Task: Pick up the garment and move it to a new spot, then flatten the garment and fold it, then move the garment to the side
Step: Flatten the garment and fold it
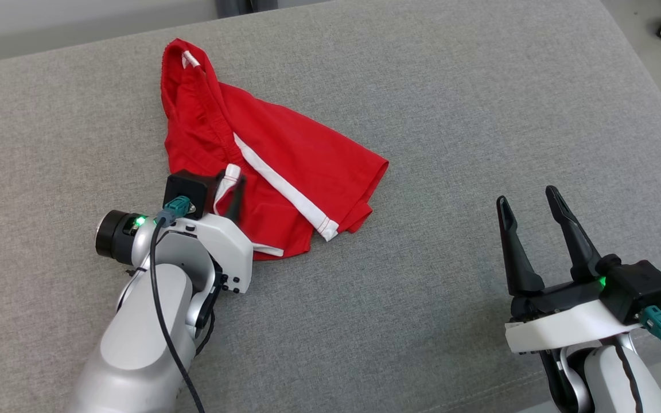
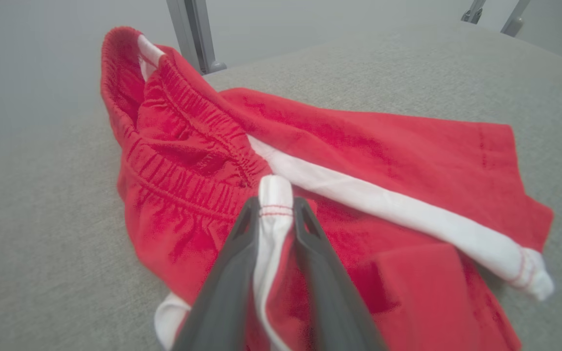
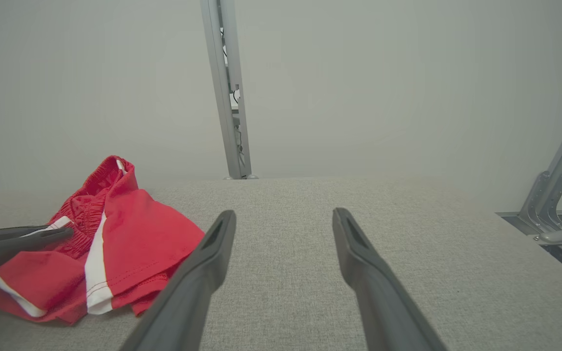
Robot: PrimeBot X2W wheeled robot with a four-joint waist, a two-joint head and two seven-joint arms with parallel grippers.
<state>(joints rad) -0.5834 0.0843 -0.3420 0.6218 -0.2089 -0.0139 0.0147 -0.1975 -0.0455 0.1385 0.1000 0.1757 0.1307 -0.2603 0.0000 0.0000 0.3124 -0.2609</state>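
Left gripper [image 2: 274,212] pinches a white-trimmed fold of the red garment [image 1: 290,160], which lies crumpled on the grey cushion [image 1: 434,321]. Right gripper [image 1: 530,201] hangs wide and empty, well apart. Judgement: pickup barely begun, garment not yet lifted; relocating, flattening, folding and setting aside remain.

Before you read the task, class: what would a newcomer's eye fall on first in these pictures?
The red shorts, crumpled with a white stripe across them, blaze against the grey padded surface, left of centre in the head view. Next, the left gripper pinches a white-edged fold at their near edge, while the right gripper stands open over bare surface at lower right.
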